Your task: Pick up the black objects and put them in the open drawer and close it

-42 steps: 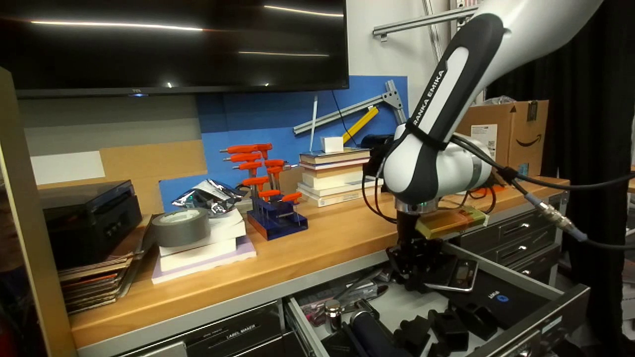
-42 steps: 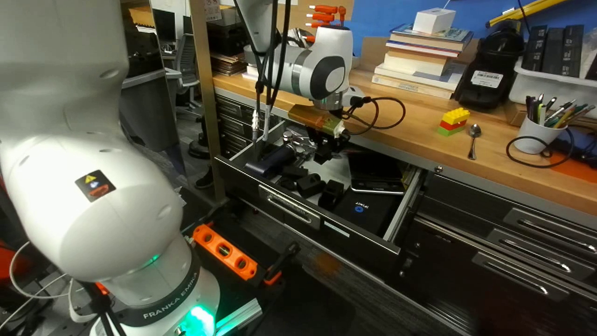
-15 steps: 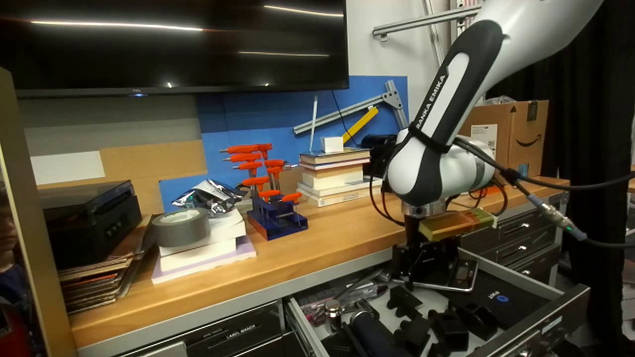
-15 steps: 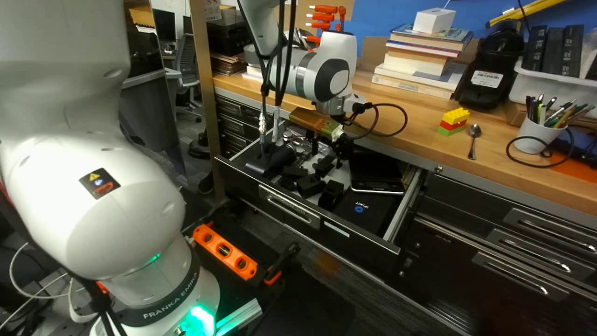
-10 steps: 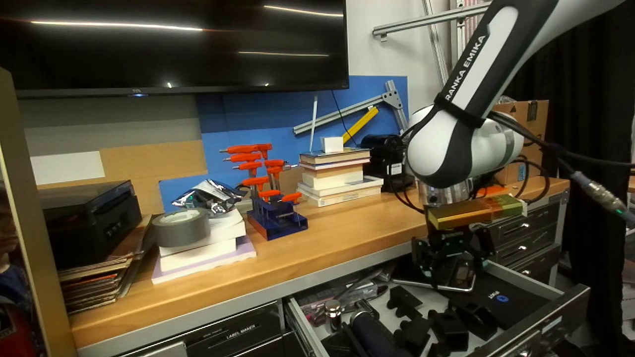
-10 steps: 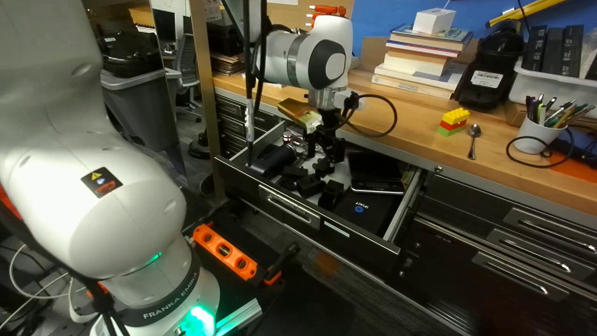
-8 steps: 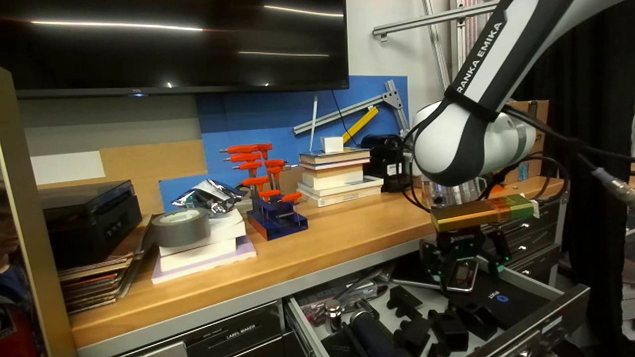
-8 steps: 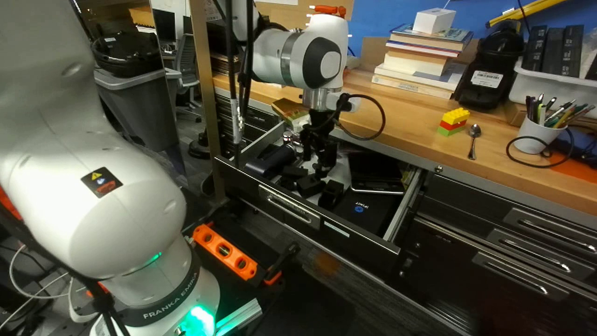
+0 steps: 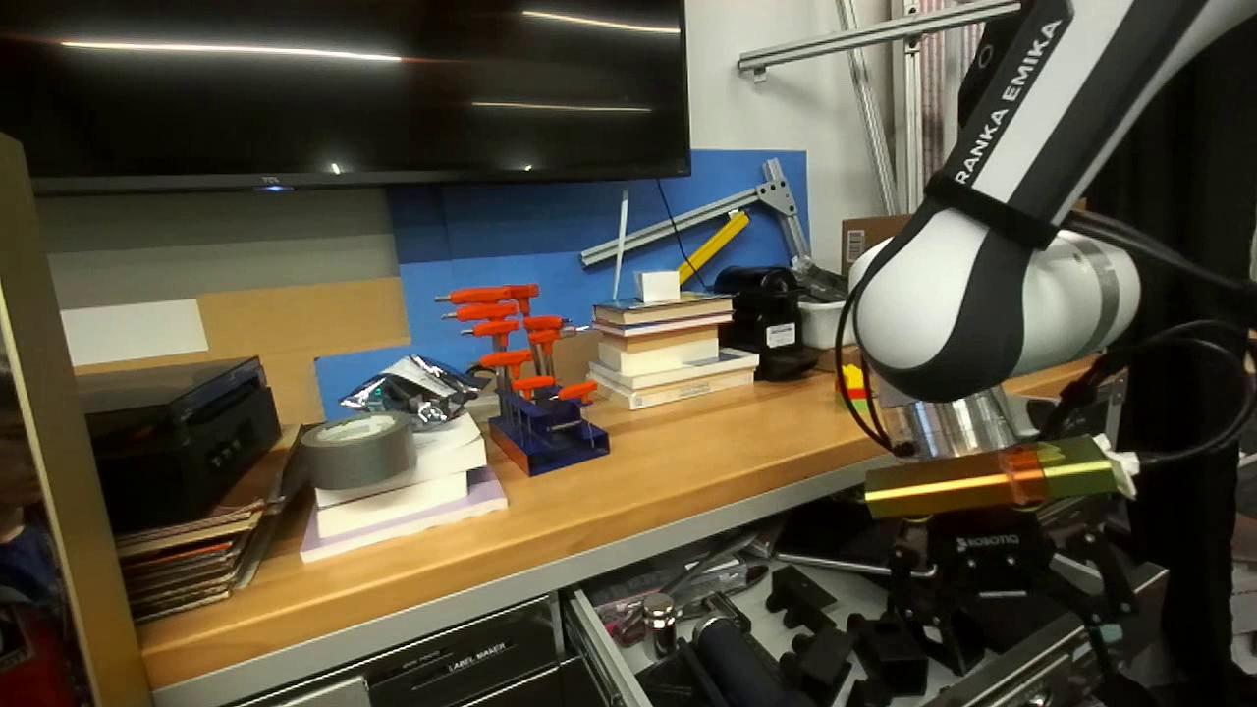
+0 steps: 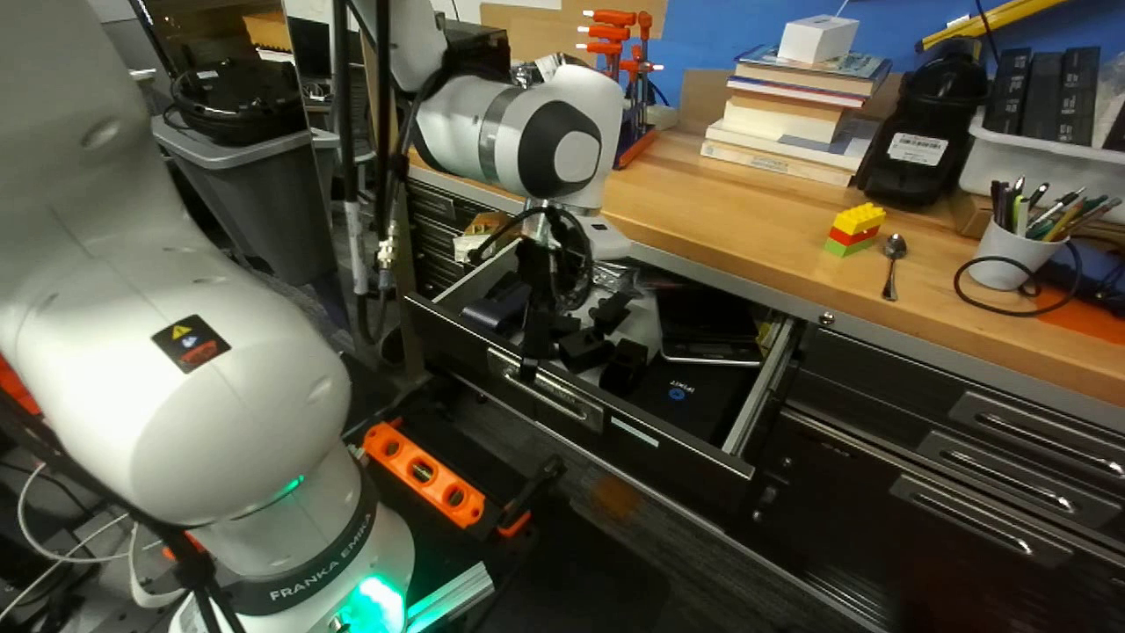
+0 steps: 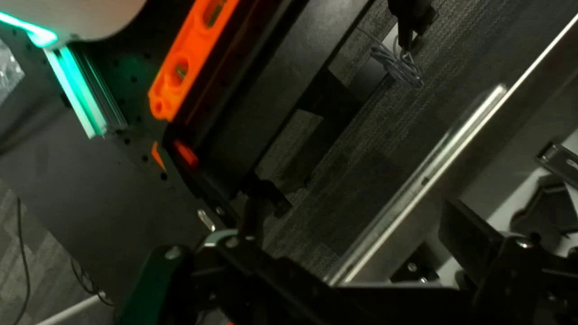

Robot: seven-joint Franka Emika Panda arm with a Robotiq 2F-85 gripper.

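The drawer point(image 10: 685, 470) stands pulled out below the wooden bench, its handle point(image 10: 562, 401) on the front. Small matte black objects lie on its pale floor: in an exterior view a notched piece point(image 9: 800, 596), and nearer its front chunky pieces point(image 9: 889, 653) point(image 10: 584, 349). One black piece point(image 11: 546, 212) shows at the right of the wrist view. My gripper point(image 9: 1026, 653) is over the drawer's front part, fingers spread, nothing between them that I can see gripped. In the wrist view the drawer's front edge point(image 11: 424, 180) runs between the spread fingers point(image 11: 469, 230).
Flat dark cases point(image 10: 707, 321) and a dark cylinder point(image 9: 732, 658) share the drawer. Stacked books point(image 10: 791, 132), an orange-handled hex key rack point(image 9: 545, 442) and toy bricks point(image 10: 854, 230) stand on the bench. An orange level point(image 10: 424, 475) lies by the robot's base.
The gripper held a black piece over the drawer; that piece now lies on the drawer floor. Since then, the open gripper has moved from the drawer's back toward its front.
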